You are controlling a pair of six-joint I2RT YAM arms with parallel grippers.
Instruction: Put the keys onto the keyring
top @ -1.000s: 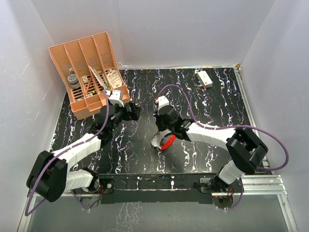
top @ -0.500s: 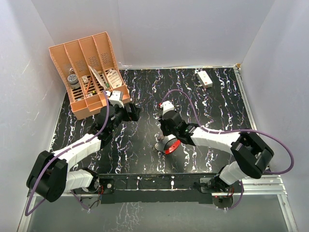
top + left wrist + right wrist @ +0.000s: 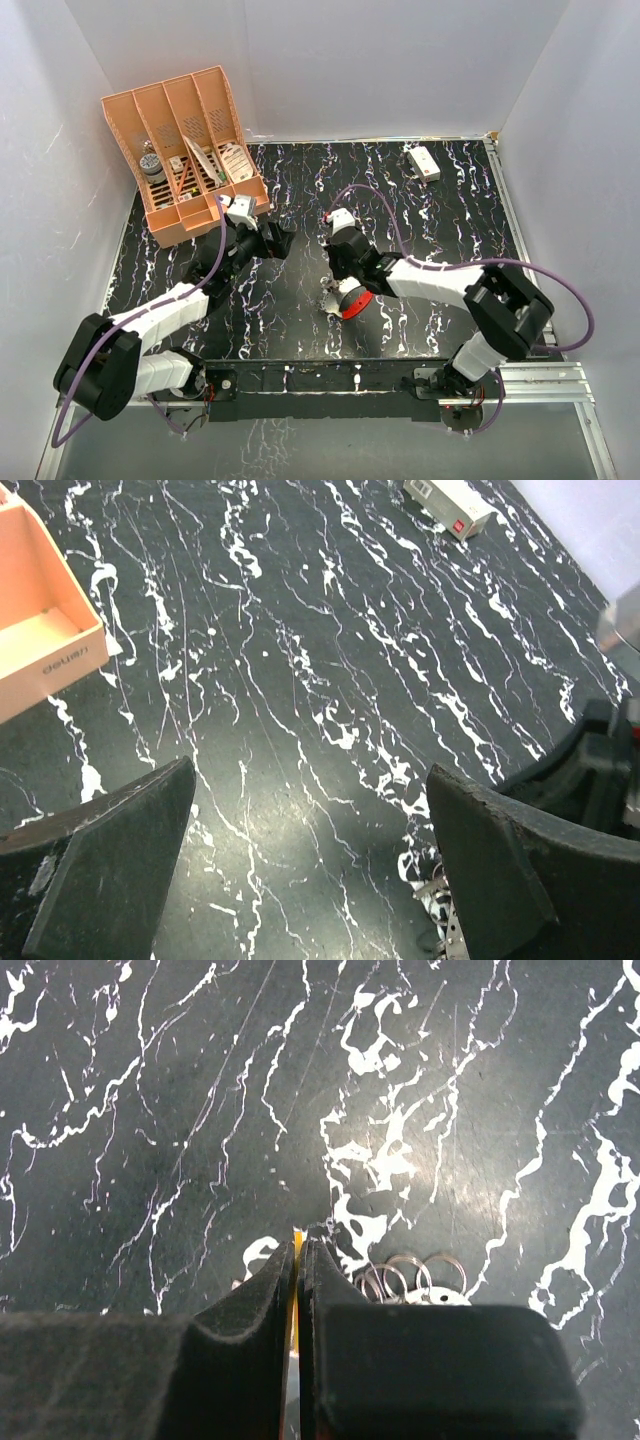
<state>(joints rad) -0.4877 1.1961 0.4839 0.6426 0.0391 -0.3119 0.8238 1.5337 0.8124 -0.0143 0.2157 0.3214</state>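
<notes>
Black marble-look tabletop [image 3: 150,1110], white-veined, is boxed in by white walls [image 3: 350,60]. Our right claw [image 3: 298,1245] is pinched together on a thin yellow sliver [image 3: 295,1270]. The keys [image 3: 415,1282], silvery with small rings, lie just right of its tips, and we cannot tell their long axis. The keyring [image 3: 353,307] curves red beneath that claw. Our left claw [image 3: 310,770] stands spread over bare table. Beyond it to the left, the orange organiser [image 3: 50,665] bears writing we cannot read.

Keyring [image 3: 355,307] ctr, box [image 3: 423,161] rear-R.
</notes>
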